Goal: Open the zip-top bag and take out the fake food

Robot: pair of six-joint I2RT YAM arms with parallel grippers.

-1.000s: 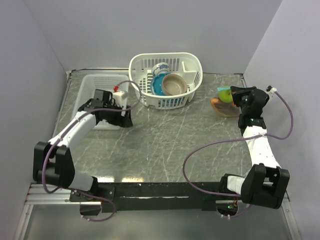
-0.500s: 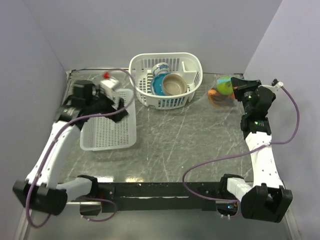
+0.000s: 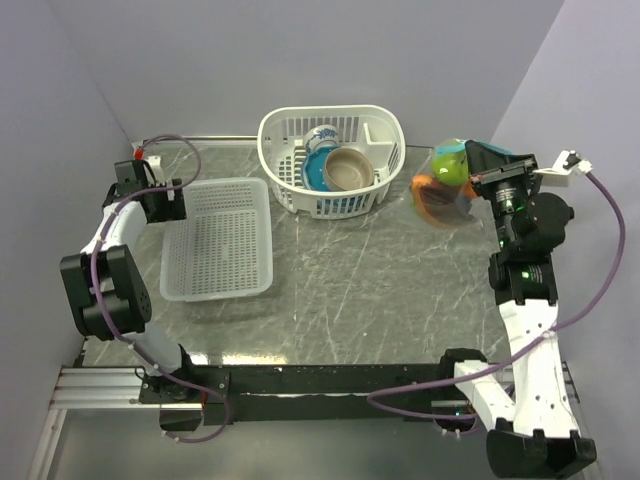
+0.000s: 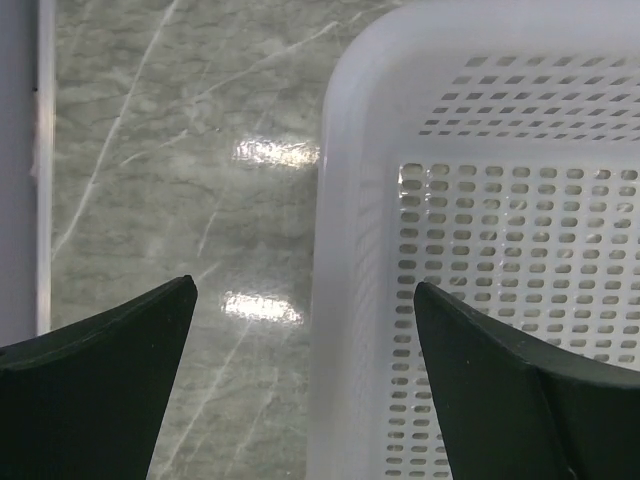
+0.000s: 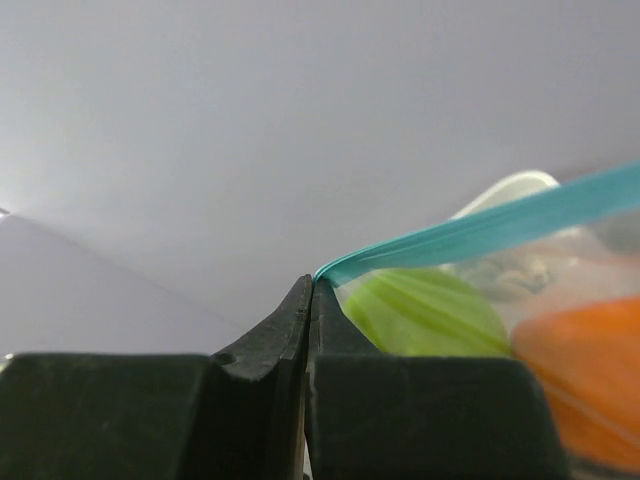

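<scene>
The zip-top bag [image 3: 443, 188] hangs in the air at the back right. My right gripper [image 3: 478, 155] is shut on the corner of its teal zip strip [image 5: 480, 230]. The fake food shows through the clear plastic: a green round fruit [image 5: 425, 310] beside an orange piece [image 5: 585, 370]. In the right wrist view my right gripper [image 5: 312, 285] has its jaws pressed together on the strip's end. My left gripper [image 3: 172, 205] is far from the bag, at the white tray's left side. In the left wrist view my left gripper [image 4: 305, 290] stands open astride the tray's rim [image 4: 345, 300] and holds nothing.
The flat white mesh tray [image 3: 220, 240] lies at the left. A white basket [image 3: 385, 125] at the back centre holds a blue bowl [image 3: 318, 170] and a tan bowl [image 3: 350, 168]. Walls close in the left, back and right sides.
My left arm has swung back from over the tray to its left edge, and its jaws have opened wider. My right gripper has risen with the bag still in it.
</scene>
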